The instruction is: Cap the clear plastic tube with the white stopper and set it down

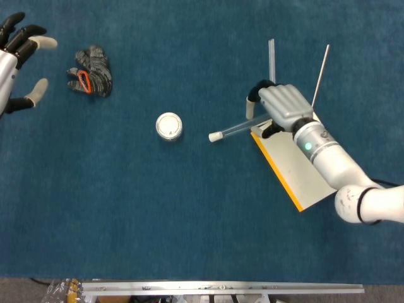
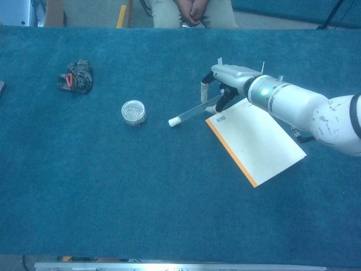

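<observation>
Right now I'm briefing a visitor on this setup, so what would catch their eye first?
Probably the right hand holding the clear plastic tube, its white stopper low over the blue table. Next, the notepad under that arm, and the raised left hand at far left.

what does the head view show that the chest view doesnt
Only the head view shows the left hand, open at the far left edge.

Only the chest view shows a seated person beyond the table.

Both show the right hand holding the capped tube, its white stopper pointing toward the round container, plus the notepad, the glove and two thin rods behind the hand.
</observation>
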`<state>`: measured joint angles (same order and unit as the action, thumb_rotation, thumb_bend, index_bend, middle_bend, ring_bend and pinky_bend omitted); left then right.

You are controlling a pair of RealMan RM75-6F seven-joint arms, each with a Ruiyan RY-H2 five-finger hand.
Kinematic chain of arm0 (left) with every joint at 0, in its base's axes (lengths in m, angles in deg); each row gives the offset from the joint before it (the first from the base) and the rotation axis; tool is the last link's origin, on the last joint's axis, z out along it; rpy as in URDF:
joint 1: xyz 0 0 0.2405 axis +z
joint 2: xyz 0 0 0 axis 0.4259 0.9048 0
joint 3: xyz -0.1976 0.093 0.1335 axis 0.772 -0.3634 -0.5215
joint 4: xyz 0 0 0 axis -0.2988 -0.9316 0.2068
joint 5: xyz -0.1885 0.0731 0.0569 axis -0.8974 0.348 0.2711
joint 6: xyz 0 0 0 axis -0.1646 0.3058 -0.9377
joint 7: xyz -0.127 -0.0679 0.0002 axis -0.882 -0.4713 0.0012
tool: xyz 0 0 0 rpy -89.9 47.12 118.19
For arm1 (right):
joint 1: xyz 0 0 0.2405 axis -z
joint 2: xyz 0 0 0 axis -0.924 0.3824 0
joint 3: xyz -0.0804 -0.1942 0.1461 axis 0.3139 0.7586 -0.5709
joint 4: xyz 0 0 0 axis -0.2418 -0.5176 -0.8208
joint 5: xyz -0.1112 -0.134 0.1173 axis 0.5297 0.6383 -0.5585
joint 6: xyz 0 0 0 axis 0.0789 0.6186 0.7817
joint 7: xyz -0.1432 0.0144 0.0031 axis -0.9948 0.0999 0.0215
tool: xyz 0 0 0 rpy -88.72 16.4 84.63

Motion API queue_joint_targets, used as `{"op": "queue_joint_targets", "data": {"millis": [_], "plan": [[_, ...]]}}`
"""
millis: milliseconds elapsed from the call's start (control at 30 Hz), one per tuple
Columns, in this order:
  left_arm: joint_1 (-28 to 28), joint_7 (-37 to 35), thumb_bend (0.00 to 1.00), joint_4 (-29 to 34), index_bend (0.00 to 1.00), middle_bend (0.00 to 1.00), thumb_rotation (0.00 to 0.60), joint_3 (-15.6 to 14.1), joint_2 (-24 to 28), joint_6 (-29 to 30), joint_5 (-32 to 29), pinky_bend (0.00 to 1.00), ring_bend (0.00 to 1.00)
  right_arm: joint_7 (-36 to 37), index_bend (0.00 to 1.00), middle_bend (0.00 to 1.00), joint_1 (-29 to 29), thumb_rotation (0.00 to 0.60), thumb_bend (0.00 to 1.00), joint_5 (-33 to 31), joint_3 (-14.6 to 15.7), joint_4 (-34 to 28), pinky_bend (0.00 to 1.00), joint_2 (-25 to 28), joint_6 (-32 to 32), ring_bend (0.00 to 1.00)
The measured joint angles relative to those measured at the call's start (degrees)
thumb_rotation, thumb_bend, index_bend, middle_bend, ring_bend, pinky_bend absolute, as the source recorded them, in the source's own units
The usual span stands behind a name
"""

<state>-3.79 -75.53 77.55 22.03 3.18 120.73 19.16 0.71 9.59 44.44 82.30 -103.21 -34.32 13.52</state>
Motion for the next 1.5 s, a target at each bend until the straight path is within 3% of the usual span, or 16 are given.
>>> {"op": "queue_joint_targets", "data": {"millis": [100,233,367,700,967,1233,1500], "plan": [[-0.04,-0.03,0.35,-0.13,0.26,0.2,0.6,0.03,-0.09,-0.28,-0.01,0.16,0.06,0.12,0.5,0.23,0.18,0.6,0.29,2.26,0.08,1.55,0.17,-1.23,0.28,0.08],[-0.02,0.01,0.35,-0.28,0.26,0.2,0.6,-0.06,-0.31,-0.59,0.08,0.16,0.05,-0.02,0.24,0.14,0.28,0.6,0.29,3.53,0.34,2.26,0.12,-1.46,1.68,0.01],[0.03,-0.04,0.35,-0.48,0.26,0.2,0.6,-0.05,-0.44,-0.65,0.16,0.16,0.05,0.13,0.16,0.11,0.58,0.6,0.29,4.11,0.19,2.25,0.12,-0.87,1.9,0.0],[0.52,-0.46,0.35,-0.38,0.25,0.2,0.6,-0.02,0.62,-0.33,0.55,0.16,0.05,1.03,0.13,0.09,2.37,0.6,0.28,6.82,-1.16,-4.06,0.12,5.53,-1.04,0.0],[2.84,0.74,0.35,-0.65,0.25,0.2,0.6,-1.07,1.1,2.0,1.23,0.16,0.05,0.13,0.13,0.12,8.57,0.6,0.35,11.22,-0.34,-16.91,0.12,18.6,-11.62,0.0],[6.85,7.76,0.35,-0.36,0.25,0.2,0.6,-2.15,0.8,5.68,-0.84,0.16,0.05,0.39,0.13,0.12,20.57,0.6,0.35,20.03,5.12,-26.26,0.12,31.43,-24.56,0.0],[12.58,11.23,0.35,0.63,0.25,0.19,0.6,-3.8,0.46,12.26,-0.95,0.16,0.05,6.86,0.13,0.12,33.75,0.6,0.35,31.51,10.39,-29.49,0.12,39.57,-35.04,0.0]]}}
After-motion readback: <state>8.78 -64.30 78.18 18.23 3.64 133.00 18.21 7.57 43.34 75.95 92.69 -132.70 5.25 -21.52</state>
